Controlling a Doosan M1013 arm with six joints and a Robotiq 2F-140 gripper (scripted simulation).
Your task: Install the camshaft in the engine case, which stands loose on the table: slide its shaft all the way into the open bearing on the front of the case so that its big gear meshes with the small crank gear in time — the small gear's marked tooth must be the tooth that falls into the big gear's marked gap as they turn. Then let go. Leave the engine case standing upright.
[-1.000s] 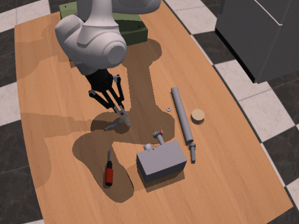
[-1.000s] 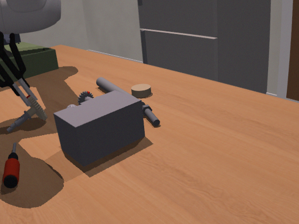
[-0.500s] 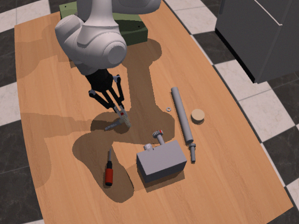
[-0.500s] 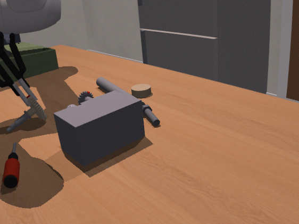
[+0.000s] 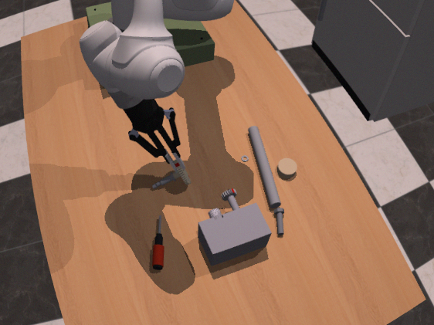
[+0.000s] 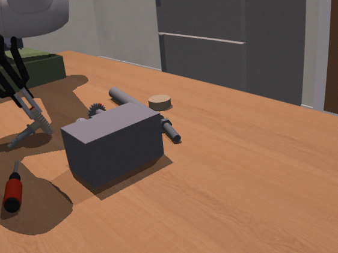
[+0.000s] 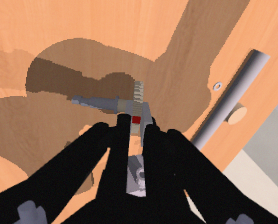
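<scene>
End effector: mine point(image 5: 177, 165) — closed on the big gear point(image 5: 183, 175) of the camshaft point(image 5: 170, 179), my fingers pinching its rim at the red mark point(image 7: 135, 119).

Camshaft: tilted, gear end up in my grip, its shaft point(image 6: 21, 135) slanting down toward the worktop point(image 5: 96, 132); I cannot tell whether the tip touches the wood. It is well apart from the case.

Case: grey block point(image 5: 235, 233) upright on the worktop, nearer the front edge than I am.

Crank gear: small, with a red-marked tooth point(image 5: 233, 191), on a short stub point(image 5: 233, 201) sticking out of the case's back face; seen in the exterior view just over the case's top edge point(image 6: 96, 110).

Bearing: a pale round part point(image 5: 215, 212) beside the stub on the same face — too small for me to see the opening.

Screwdriver: red handle point(image 5: 157, 252), lying flat in shadow, beside the case's left side.

Rod: long grey one point(image 5: 264, 167) lying beyond the case, with a short bolt-like piece point(image 5: 279, 221) just off its near end.

Washer: small ring point(image 5: 244, 157) just beside the rod.

Disc: tan puck point(image 5: 287, 167) on the rod's other side.

Base: green block point(image 5: 193, 39) under my arm at the worktop's far end.
</scene>
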